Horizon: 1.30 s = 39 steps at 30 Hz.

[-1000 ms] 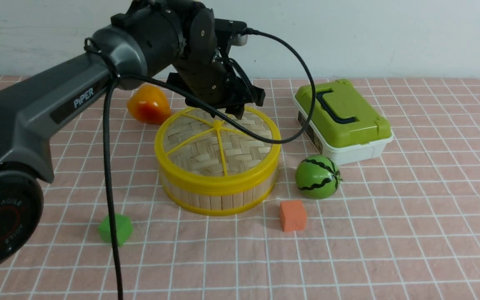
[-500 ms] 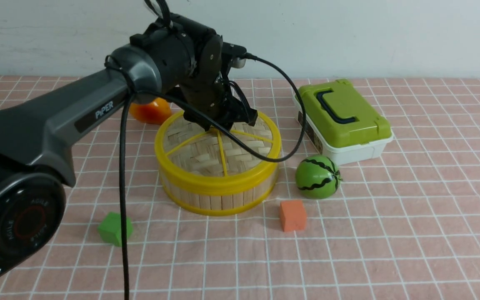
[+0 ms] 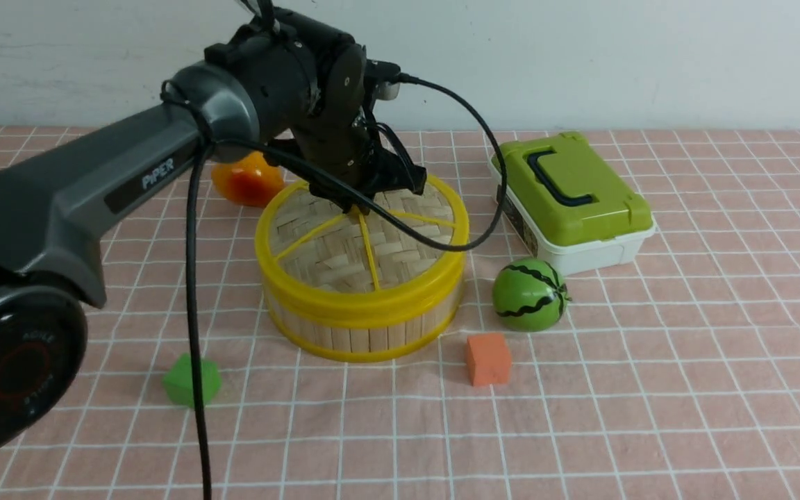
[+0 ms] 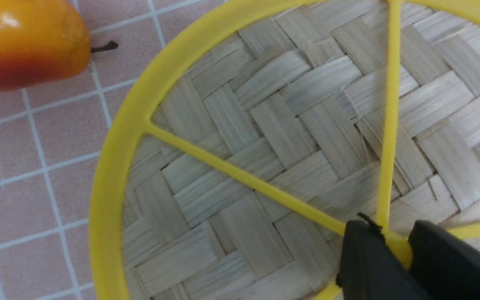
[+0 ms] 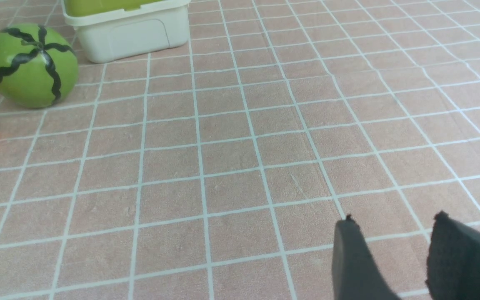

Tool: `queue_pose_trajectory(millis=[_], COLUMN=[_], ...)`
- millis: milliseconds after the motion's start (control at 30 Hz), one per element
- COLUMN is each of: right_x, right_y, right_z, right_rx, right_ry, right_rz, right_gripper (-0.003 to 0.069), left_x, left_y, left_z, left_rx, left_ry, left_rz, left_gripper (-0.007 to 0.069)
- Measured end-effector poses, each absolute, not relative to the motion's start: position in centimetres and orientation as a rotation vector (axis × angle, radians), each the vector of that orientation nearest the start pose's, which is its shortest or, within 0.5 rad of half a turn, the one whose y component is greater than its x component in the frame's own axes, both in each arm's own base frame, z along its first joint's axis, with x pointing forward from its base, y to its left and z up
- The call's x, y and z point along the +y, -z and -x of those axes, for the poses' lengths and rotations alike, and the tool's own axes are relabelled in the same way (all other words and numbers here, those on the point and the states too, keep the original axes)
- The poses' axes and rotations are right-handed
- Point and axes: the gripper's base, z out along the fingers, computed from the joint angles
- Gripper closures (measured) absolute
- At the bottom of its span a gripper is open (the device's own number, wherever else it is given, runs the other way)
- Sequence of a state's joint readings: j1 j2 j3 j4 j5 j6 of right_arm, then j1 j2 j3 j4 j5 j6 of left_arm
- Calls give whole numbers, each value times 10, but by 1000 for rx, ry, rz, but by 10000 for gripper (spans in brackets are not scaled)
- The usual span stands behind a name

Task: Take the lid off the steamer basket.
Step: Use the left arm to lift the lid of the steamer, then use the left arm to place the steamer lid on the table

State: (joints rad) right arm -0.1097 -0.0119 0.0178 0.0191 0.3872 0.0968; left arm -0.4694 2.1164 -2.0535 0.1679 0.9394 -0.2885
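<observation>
The lid (image 3: 330, 250), a woven bamboo disc with yellow rim and spokes, sits on top of the steamer basket (image 3: 358, 333) at the table's centre. My left gripper (image 3: 358, 207) is over the lid's middle, its two black fingers shut on the small yellow centre knob (image 4: 398, 249). The left wrist view shows the weave of the lid (image 4: 265, 125) and the left gripper (image 4: 394, 233) pinching the knob. My right gripper (image 5: 394, 218) is open and empty, low over bare cloth; it does not show in the front view.
An orange-yellow toy fruit (image 3: 247, 177) lies behind the basket on the left. A white box with green lid (image 3: 570, 198), a toy watermelon (image 3: 529, 294) and an orange cube (image 3: 488, 359) are to the right. A green block (image 3: 188, 380) lies front left. The arm's black cable hangs over the lid.
My left gripper came down onto the lid's centre and closed on the knob. Since half a second ago the wrist and the lid's rim have risen very slightly.
</observation>
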Motion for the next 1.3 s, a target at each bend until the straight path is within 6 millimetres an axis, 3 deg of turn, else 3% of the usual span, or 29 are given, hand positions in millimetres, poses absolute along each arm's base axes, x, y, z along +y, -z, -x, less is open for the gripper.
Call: queue_pose_trajectory(millis=[33, 67, 100, 167, 200, 300, 367, 433, 467, 500, 567, 633, 667, 767, 900, 1133, 1233, 1300], right_x=[-5, -5, -5, -5, -5, -5, -5, -5, -5, -5, -5, -5, -5, -5, -5, -5, -5, -5], right_y=[-173, -173, -173, -173, -173, -173, -173, -173, -173, -173, -173, -173, -173, -173, -173, -173, -173, -173], right_z=[-52, -52, -52, -52, -52, -52, -52, -52, -52, -52, -52, -52, -52, -52, -52, -52, -52, -52], right_rx=[1865, 1865, 1865, 1865, 1865, 1865, 1865, 1865, 1865, 1865, 1865, 1865, 1865, 1865, 1865, 1865, 1865, 1865], right_ry=[-10, -10, -10, -10, -10, -10, -10, -10, -10, -10, -10, -10, -10, -10, -10, -10, -10, -10], right_rz=[-205, -205, -205, -205, -205, -205, -205, -205, -205, -205, -205, -205, -205, -205, -205, -205, -205, -205], right_gripper=[417, 417, 417, 417, 417, 417, 417, 417, 417, 417, 417, 417, 417, 417, 417, 417, 417, 417], left_x=[-208, -205, -194, -173, -172, -125, -98, -72, -53, -51, -25, -19, -15, -17, -21, -22, -23, -23], left_y=[-301, -320, -357, -399, -400, -436, -436, -423, -406, -402, -355, -337, -312, -275, -247, -219, -217, -217], left_z=[-438, -432, -419, -401, -401, -384, -384, -388, -393, -394, -407, -412, -419, -431, -445, -457, -458, -458], left_rx=[2454, 2413, 2327, 2240, 2241, 2211, 2250, 2316, 2370, 2378, 2450, 2462, 2481, 2500, 2504, 2524, 2517, 2514], left_ry=[115, 120, 98, 41, 33, -76, -134, -185, -214, -216, -214, -205, -195, -165, -148, -151, -146, -148], left_rz=[-289, -284, -278, -254, -253, -128, -44, 48, 111, 122, 234, 258, 278, 264, 234, 208, 203, 201], left_gripper=[522, 522, 522, 522, 522, 522, 522, 522, 522, 522, 522, 522, 522, 522, 522, 519, 483, 407])
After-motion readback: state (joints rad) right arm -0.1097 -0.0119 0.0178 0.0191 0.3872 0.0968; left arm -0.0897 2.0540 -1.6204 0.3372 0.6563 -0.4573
